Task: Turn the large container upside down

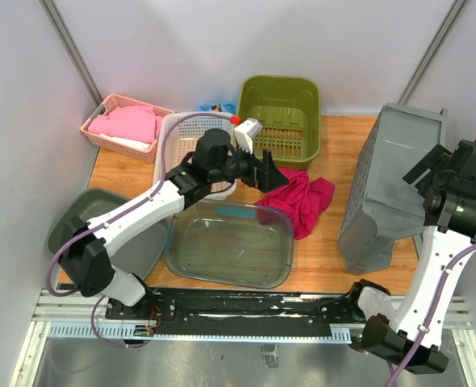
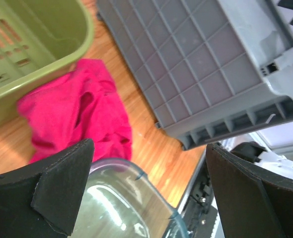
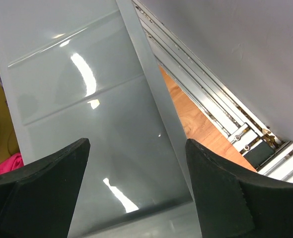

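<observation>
At right, the container (image 1: 387, 189) leaned tipped over, right jaws apart beside it as if releasing; left jaws idle, apart.

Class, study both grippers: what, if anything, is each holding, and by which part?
Nothing is held. The left gripper is open near the magenta cloth; the right gripper is open, facing the wall of the grey container.

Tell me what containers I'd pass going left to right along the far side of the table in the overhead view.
pink basket → white basket → green bin → large grey container
</observation>
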Tool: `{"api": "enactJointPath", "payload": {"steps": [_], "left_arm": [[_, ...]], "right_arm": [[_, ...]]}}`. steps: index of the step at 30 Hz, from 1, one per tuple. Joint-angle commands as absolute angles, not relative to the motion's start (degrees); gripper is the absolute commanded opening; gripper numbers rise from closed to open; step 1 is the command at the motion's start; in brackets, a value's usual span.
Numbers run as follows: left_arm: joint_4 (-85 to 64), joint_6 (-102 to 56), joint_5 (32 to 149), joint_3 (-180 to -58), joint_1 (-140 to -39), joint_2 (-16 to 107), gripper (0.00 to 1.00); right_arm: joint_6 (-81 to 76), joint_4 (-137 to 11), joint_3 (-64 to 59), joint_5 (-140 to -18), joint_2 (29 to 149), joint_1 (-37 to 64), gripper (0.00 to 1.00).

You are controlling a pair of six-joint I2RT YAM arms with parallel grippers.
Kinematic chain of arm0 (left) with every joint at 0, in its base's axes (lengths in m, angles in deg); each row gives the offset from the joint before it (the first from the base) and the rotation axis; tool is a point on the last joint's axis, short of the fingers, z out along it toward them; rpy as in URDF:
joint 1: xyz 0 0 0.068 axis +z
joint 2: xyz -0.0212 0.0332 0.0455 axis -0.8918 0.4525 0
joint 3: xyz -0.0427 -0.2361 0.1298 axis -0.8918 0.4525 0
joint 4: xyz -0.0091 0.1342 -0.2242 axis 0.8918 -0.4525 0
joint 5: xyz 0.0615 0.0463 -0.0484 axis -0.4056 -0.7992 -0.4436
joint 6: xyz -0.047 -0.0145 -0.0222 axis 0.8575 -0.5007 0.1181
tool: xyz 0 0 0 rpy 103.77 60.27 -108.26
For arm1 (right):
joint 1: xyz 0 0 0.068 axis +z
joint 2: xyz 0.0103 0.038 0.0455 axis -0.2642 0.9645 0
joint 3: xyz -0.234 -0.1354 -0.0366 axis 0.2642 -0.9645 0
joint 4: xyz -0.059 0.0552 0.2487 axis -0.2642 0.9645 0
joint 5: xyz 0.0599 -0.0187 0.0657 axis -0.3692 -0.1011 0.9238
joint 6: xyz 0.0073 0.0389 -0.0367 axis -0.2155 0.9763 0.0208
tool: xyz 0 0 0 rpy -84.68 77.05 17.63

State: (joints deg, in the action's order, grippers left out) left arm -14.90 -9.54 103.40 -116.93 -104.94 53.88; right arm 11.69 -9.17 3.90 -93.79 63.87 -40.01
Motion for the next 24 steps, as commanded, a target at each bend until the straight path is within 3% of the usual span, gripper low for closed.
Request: {"api": "enactJointPath", "payload": {"steps": [1, 11, 24], "left_arm": [[-11.1, -7.7, 106.7, -121.8, -108.9, 57.1, 0.99], [-7.2, -2.9, 111.0, -132.3, -116.0, 69.4, 0.99], [-5.6, -0.6, 114.6, -145.5, -117.2, 81.0, 0.99]], "right_arm": [[9.1, -8.1, 2.4, -94.1, 61.6, -38.8, 0.80], [11.2, -10.6, -3.4, -84.6, 62.3, -38.8, 0.81], [14.8, -16.2, -8.7, -71.7, 63.5, -38.9, 0.77]]}}
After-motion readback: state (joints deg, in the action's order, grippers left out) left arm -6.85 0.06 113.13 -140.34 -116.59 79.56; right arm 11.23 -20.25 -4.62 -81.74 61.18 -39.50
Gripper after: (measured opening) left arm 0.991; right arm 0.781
